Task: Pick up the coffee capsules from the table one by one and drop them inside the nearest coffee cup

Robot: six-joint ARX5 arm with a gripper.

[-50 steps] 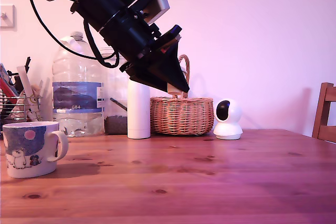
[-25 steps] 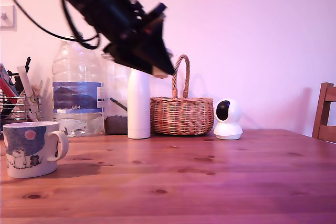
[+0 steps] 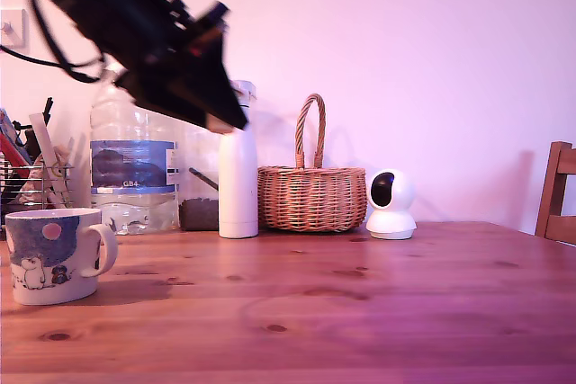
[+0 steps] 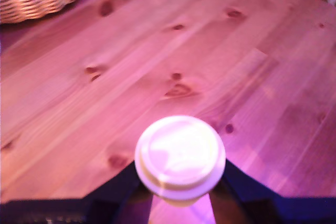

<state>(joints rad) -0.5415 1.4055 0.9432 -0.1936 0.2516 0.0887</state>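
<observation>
1. Our hand (image 3: pixel 219 120) is closed on a coffee capsule (image 4: pixel 180 158): in the wrist view the dark fingers (image 4: pixel 123 182) press against both sides of the pale round capsule, whose flat foil face looks up at the camera.
2. In the exterior view the hand hangs high in the air, well above the counter (image 3: pixel 360 303) and above and to the exterior view's right of the coffee cup (image 3: pixel 52 254). Only a pale tip of the capsule shows there at the hand's point.
3. We judge the step in hand to be the carry: the capsule is lifted and on its way to the coffee cup, and the drop is not yet made.
4. The next move calls for bringing the hand further toward the cup until the capsule sits over its open mouth, then lowering a little and opening the fingers. Releasing from too high or off centre could bounce the capsule off the rim.
5. The coffee cup stands upright on the counter, its handle turned toward the exterior view's right. We see no other capsules lying on the counter in either view.
6. Behind the cup stands a big water bottle (image 3: pixel 133 155) with a blue label; small characters on it look like "G84", though we cannot be sure.
7. The cup carries a pink dot and small cartoon figures, but no writing that we can read.
</observation>
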